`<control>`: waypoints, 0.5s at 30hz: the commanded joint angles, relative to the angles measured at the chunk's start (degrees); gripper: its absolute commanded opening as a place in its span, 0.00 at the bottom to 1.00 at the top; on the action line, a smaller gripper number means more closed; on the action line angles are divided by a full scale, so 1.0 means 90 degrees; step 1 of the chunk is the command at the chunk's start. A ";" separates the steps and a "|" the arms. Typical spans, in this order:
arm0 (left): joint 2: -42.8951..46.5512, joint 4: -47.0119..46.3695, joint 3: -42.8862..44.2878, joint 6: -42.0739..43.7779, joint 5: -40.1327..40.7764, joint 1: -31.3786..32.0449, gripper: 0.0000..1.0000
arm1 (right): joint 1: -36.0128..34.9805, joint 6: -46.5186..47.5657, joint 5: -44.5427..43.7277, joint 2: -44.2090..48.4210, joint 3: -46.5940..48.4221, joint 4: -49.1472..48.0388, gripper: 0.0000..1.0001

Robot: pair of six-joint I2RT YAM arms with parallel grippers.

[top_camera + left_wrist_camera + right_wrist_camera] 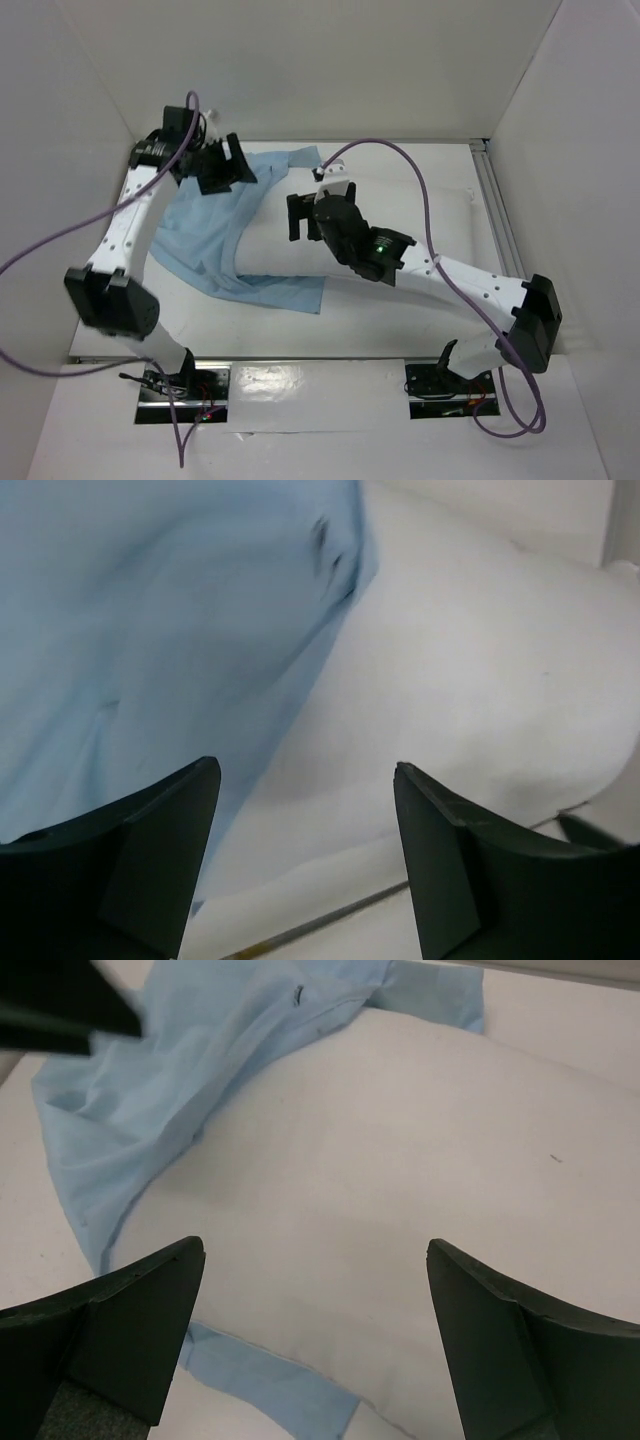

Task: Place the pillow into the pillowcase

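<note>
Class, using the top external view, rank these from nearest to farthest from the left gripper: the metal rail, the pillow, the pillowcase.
Measured from the left gripper:
1. Pillowcase, right under it, on the left.
2. Pillow, just to its right, in the middle.
3. Metal rail, at the far right side.

I'm looking down on a white table point(420, 320) boxed in by plain white panels: a back wall point(330, 60), a left wall point(50, 120) and a right wall point(585, 150). An aluminium rail point(497, 215) runs along the table's right edge. The light is soft and even, with only faint shadows.
</note>
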State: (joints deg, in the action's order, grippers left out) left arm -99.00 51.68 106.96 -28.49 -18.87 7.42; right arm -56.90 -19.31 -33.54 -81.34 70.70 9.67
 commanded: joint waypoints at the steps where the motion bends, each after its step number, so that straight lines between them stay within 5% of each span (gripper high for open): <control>1: 0.1710 -0.0399 -0.1753 -0.0349 0.1071 0.0073 0.84 | 0.0111 -0.0013 0.0191 0.0112 0.0035 0.0663 0.99; 6: 0.3088 -0.0635 -0.4007 -0.0516 0.1998 0.0455 0.84 | 0.0170 0.0124 0.0610 -0.0112 0.0327 0.0956 0.99; 15: 0.4017 -0.1943 -0.5985 -0.1102 0.1852 0.0660 0.81 | 0.0229 0.0603 0.1958 -0.0991 0.1343 0.1638 0.99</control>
State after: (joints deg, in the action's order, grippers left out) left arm -65.17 41.41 53.98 -35.66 -4.34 12.88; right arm -55.13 -16.40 -22.04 -88.25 78.41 20.34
